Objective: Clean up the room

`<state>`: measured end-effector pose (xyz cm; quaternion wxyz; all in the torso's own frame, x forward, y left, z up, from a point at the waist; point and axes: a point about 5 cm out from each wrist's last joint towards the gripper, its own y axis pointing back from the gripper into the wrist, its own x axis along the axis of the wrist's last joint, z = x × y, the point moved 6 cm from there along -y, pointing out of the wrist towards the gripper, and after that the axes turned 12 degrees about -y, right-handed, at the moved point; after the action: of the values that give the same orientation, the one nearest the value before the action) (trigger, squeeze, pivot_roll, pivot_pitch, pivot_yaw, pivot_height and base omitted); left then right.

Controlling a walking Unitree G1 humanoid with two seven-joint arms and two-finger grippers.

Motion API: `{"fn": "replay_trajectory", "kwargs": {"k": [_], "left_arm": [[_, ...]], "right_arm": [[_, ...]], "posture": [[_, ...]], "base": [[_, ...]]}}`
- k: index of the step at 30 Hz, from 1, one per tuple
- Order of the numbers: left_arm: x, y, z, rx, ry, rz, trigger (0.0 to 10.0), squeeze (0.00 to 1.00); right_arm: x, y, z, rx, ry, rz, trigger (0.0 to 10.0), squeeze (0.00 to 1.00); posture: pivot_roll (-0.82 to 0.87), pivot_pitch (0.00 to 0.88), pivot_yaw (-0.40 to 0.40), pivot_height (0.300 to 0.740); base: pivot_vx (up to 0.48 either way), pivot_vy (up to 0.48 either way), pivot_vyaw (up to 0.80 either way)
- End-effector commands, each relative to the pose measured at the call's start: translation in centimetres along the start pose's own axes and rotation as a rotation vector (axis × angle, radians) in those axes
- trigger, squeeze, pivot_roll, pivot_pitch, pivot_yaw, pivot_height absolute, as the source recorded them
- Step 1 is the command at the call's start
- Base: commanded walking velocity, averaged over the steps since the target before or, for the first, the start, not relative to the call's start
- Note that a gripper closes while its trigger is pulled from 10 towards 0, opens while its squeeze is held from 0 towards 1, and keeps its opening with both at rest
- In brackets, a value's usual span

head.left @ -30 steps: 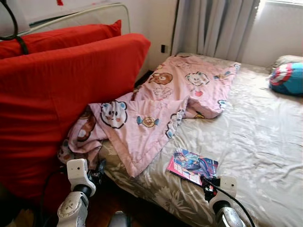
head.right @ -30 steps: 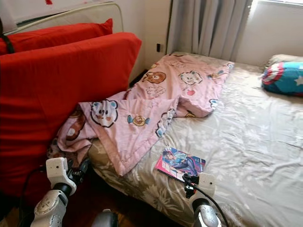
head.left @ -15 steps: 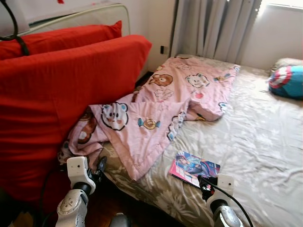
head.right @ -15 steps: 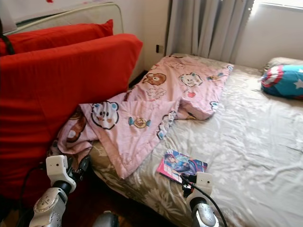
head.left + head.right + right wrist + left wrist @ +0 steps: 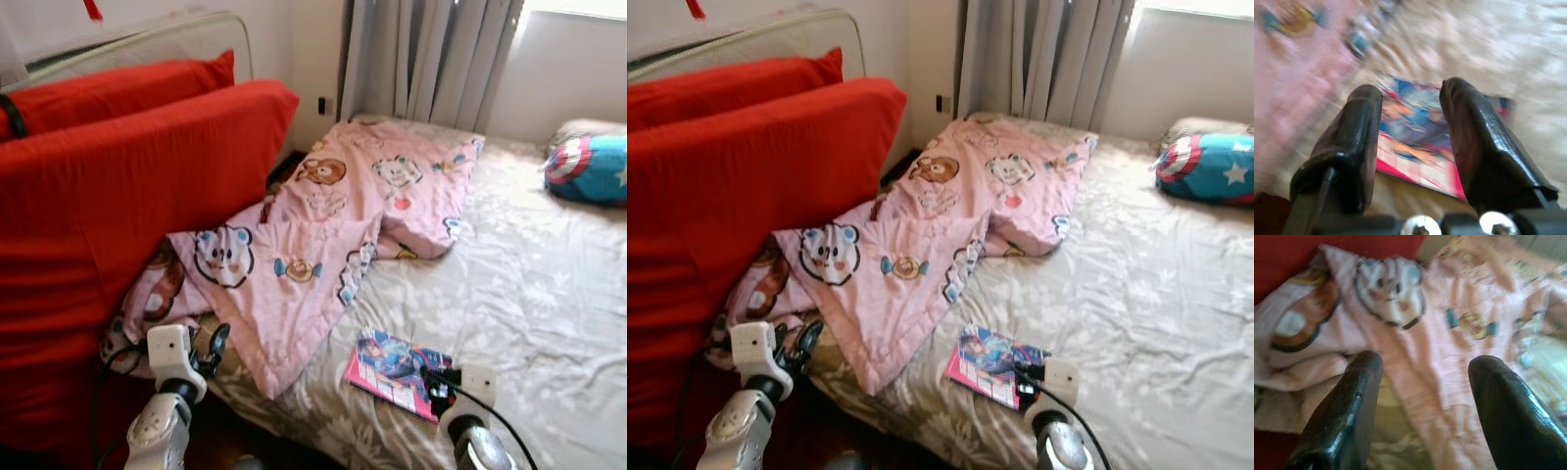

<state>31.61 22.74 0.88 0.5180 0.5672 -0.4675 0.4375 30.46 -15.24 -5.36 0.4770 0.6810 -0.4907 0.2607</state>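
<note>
A thin comic book with a pink edge and a blue, busy cover lies flat near the bed's front edge, roughly parallel to that edge. Beside it a pink blanket printed with bears and sweets lies rumpled across the bed, one corner spilling over the side against the red cushions.

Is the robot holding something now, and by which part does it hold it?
Nothing is held. The right gripper is open over the comic book, and the left gripper is open near the pink blanket.
</note>
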Motion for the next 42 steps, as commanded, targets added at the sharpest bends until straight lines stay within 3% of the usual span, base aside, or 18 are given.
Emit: {"fn": "replay_trajectory", "kwargs": {"k": [1,12,19,29,34,42], "left_arm": [[0.7,-0.5,1.1,-0.027,0.013,0.019,10.0,0.00],[1.4,-0.3,1.1,-0.031,0.013,0.045,10.0,0.00],[1.6,-0.3,1.4,-0.048,0.010,0.052,10.0,0.00],[1.5,0.3,1.7,-0.045,0.019,0.050,10.0,0.00],[1.3,1.0,1.5,-0.031,0.020,0.046,10.0,0.00],[1.5,1.4,1.6,-0.024,0.023,0.047,10.0,0.00]], "right_arm": [[-0.3,0.6,1.6,-0.036,0.009,-0.012,10.0,0.00],[-1.1,0.7,1.6,-0.035,0.021,-0.058,10.0,0.00],[-0.3,0.0,1.8,-0.050,0.042,-0.067,10.0,0.00],[0.6,-0.1,2.4,-0.070,0.041,-0.040,10.0,0.00],[0.1,-0.4,1.8,-0.062,0.038,-0.081,10.0,0.00],[0.8,-0.5,1.8,-0.052,0.031,-0.045,10.0,0.00]], "posture": [[0.04,0.000,-0.023,0.652],[0.06,0.000,-0.026,0.652],[0.07,0.015,-0.034,0.647],[0.09,0.088,-0.052,0.642],[0.10,0.137,-0.063,0.637],[0.10,0.170,-0.065,0.622]], "base": [[0.304,0.000,0.00],[0.112,0.000,0.00],[0.000,0.000,0.00],[0.000,0.000,0.00],[0.000,0.000,0.00],[0.000,0.000,0.00]]}}
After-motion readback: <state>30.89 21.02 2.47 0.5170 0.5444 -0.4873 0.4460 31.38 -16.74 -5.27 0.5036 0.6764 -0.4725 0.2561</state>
